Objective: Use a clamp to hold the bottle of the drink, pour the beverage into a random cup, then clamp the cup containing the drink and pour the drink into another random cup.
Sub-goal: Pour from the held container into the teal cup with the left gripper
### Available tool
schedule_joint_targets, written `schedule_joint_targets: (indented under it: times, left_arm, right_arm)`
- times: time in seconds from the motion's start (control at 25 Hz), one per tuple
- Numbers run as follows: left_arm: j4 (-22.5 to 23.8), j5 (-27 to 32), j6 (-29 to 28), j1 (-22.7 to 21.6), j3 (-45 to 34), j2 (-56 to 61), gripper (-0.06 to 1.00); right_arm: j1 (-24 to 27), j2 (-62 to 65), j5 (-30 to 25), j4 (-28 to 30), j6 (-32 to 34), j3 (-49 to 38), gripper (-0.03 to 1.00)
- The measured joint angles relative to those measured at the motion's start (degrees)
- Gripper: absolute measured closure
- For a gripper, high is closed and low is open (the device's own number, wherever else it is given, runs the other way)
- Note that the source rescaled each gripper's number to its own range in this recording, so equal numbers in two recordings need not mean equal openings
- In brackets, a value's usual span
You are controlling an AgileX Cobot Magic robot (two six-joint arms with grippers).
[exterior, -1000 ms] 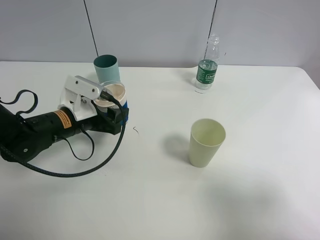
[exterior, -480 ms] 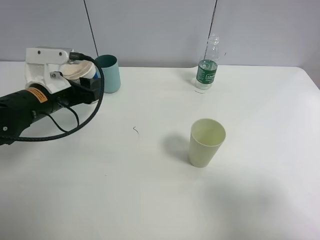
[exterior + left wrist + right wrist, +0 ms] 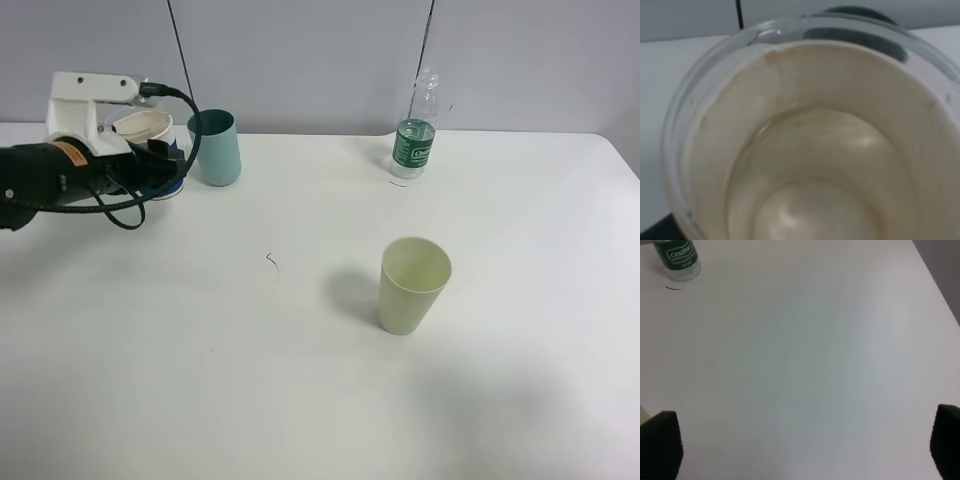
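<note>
My left gripper [image 3: 160, 158] is shut on the blue-sleeved cup [image 3: 148, 128] and holds it off the table at the back left, just left of the teal cup [image 3: 218, 150]. The left wrist view looks down into the held cup's peach-beige inside [image 3: 810, 165], where a little clear liquid shows at the bottom; the teal cup's rim [image 3: 855, 10] lies just beyond it. The bottle [image 3: 415, 140] stands upright at the back, right of centre, also seen as the bottle [image 3: 676, 257] in the right wrist view. My right gripper [image 3: 800, 445] is open over bare table, outside the exterior view.
A pale yellow-green cup [image 3: 411, 285] stands right of the table's centre. A small dark mark [image 3: 270, 260] lies on the white table [image 3: 300, 380]. A black cable [image 3: 120, 205] loops off the left arm. A grey wall runs behind the table.
The left arm has lifted the blue-sleeved cup off the table and carried it back and left, to beside the teal cup. The bottle and the pale cup have not moved.
</note>
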State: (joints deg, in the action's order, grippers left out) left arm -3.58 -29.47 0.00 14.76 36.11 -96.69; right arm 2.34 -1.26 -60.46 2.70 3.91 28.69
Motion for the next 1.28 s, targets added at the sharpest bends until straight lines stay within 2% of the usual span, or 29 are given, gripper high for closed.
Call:
schedule_joint_targets:
  times: [0.16,0.32,0.48,0.6,0.84,0.92,1.08,1.28]
  left_arm:
    - [-1.11,8.04,6.73,-0.73,6.56,-0.05,0.93]
    - [-4.16,12.72,13.45,-2.74,11.30,-0.05,0.93]
    - [-9.95,15.22,22.06,-4.03,14.69,-0.05,0.93]
    - [-16.27,15.57,31.01,-4.36,16.40,-0.08,0.93]
    - [-29.96,15.46,53.35,-4.36,17.35,-0.96,0.93]
    - [-33.86,15.26,58.81,-4.36,17.40,-1.62,0.93]
    - [-39.27,14.97,65.71,-4.38,18.16,-2.93,0.93]
    - [-43.74,14.81,70.25,-4.38,21.30,-4.63,0.93]
  right_arm:
    - [0.00,0.00,0.00,0.00,0.00,0.00,-0.03]
    - [0.00,0.00,0.00,0.00,0.00,0.00,-0.03]
    - [0.00,0.00,0.00,0.00,0.00,0.00,-0.03]
    - [0.00,0.00,0.00,0.00,0.00,0.00,-0.03]
    - [0.00,0.00,0.00,0.00,0.00,0.00,-0.03]
    - [0.00,0.00,0.00,0.00,0.00,0.00,-0.03]
    - [0.00,0.00,0.00,0.00,0.00,0.00,-0.03]
    - [0.00,0.00,0.00,0.00,0.00,0.00,-0.03]
